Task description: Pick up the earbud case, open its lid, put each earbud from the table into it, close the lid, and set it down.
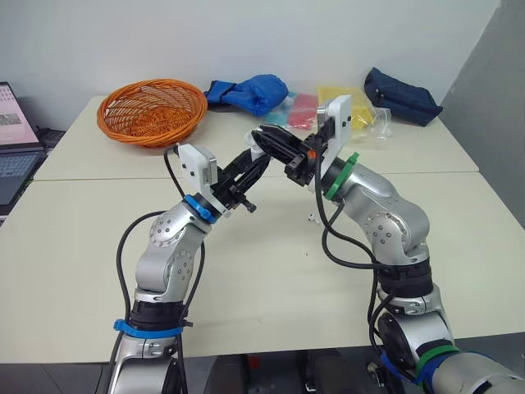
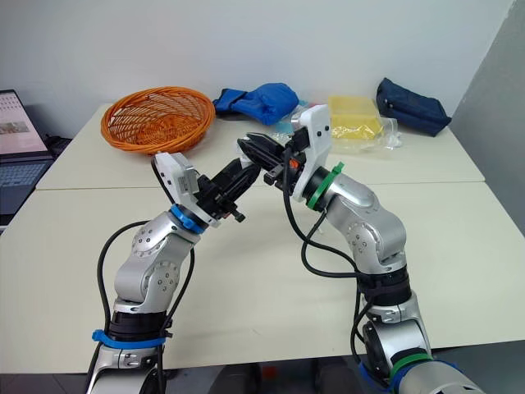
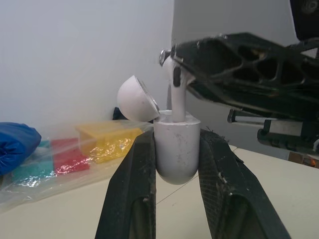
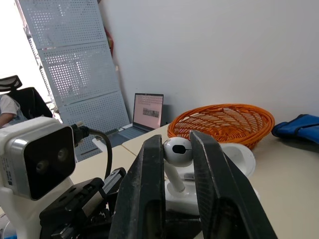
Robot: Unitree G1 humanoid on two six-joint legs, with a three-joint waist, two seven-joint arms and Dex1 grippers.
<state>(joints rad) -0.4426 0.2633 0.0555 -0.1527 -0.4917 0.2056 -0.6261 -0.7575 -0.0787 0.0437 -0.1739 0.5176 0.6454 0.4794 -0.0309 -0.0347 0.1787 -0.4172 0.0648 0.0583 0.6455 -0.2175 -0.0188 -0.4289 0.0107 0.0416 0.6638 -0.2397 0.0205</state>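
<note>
My left gripper (image 1: 253, 167) is shut on the white earbud case (image 3: 177, 149) and holds it upright above the table's middle, with its lid (image 3: 137, 99) swung open. My right gripper (image 1: 269, 143) meets it from the other side, shut on a white earbud (image 4: 178, 152). The earbud's (image 3: 173, 92) stem reaches down into the case's top. A second small white earbud (image 1: 312, 217) lies on the table beside my right forearm.
An orange wicker basket (image 1: 152, 111) stands at the back left. A blue bag (image 1: 250, 90), yellow and pink packets in plastic (image 1: 344, 103) and a dark navy pouch (image 1: 402, 96) line the back. A laptop (image 1: 12, 139) sits beyond the left edge.
</note>
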